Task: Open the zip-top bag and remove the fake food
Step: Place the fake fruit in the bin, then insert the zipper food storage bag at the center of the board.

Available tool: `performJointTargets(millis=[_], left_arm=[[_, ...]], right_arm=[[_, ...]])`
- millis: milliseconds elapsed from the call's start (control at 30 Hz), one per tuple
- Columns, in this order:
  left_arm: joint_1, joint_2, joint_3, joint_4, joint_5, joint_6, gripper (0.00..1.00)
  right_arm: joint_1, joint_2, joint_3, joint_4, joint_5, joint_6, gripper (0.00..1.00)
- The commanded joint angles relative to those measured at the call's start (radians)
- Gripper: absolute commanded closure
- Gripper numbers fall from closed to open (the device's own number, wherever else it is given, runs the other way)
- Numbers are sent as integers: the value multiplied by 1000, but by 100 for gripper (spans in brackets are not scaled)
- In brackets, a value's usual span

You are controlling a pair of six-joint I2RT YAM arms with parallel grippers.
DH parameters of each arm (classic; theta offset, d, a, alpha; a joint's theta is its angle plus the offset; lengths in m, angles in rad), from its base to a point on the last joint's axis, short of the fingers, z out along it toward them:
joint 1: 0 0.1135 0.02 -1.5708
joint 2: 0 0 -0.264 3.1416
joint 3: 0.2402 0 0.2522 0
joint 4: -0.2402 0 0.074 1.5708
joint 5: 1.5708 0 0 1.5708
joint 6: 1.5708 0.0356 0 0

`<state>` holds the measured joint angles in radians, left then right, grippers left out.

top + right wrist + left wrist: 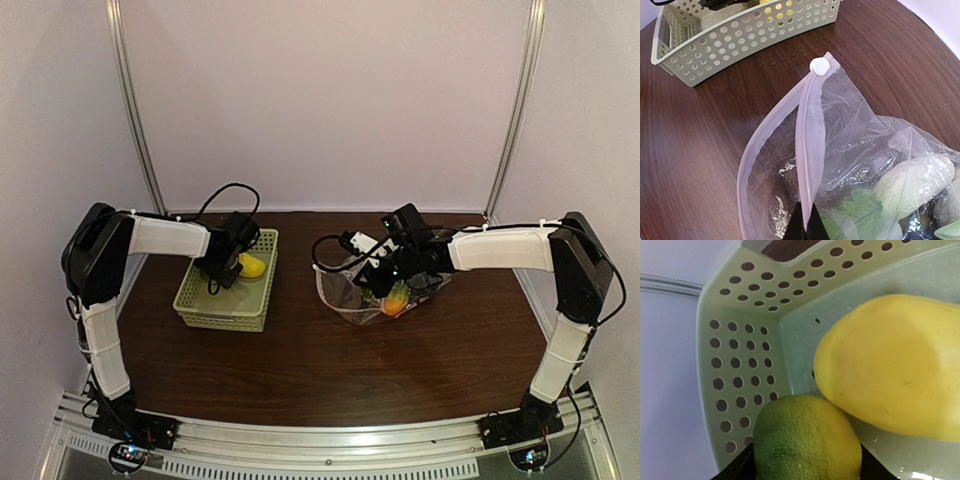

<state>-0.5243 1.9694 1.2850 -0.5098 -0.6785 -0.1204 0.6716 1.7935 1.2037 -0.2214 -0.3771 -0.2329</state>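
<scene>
The right tool point(805, 227) is pinched shut on the pale zip strip point(810, 150) of the zip-top bag point(865, 135). The bag's mouth gapes on the worktop point(700, 130) just ahead of the tool, and fake food, a whitish lumpy piece point(910, 182) and green leaves point(855, 210), lies inside to its right. The left tool point(805, 474) is down in the basket point(735, 365), its fingers point(737, 471) pressed to either side of a green lime point(805, 440), with a yellow piece point(890, 370) just ahead, touching the lime.
</scene>
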Motion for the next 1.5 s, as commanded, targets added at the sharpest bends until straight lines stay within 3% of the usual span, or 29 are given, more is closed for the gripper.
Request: performJointTargets(millis=[0,400,700,867,1100,1233,1367,1467], left_arm=[[5,43,32,116,-87,79,35],[6,99,94,105,-99,80,28],[-16,-13,44,94,-39,68,27],[-65,-138,20,101,-5,64,27],[-253,-301,-29,158,16,55,27],[-320,-359,-82,285,256,-33,31],[-322,-401,-164,484,576,-150,42],[-324,-406,-221,639,735,-222,50]], right_arm=[[-7,-23,-11,-20,1,0,100],[-7,-36,-12,-25,-3,-1,100],[-7,-51,-9,-29,-10,0,100],[-7,-77,-10,-29,4,-8,100],[-7,-121,-3,-43,16,-11,100],[-7,-150,-1,-46,47,-22,100],[-7,-170,-9,-46,49,-21,100],[-7,-182,-19,-38,40,-19,100]])
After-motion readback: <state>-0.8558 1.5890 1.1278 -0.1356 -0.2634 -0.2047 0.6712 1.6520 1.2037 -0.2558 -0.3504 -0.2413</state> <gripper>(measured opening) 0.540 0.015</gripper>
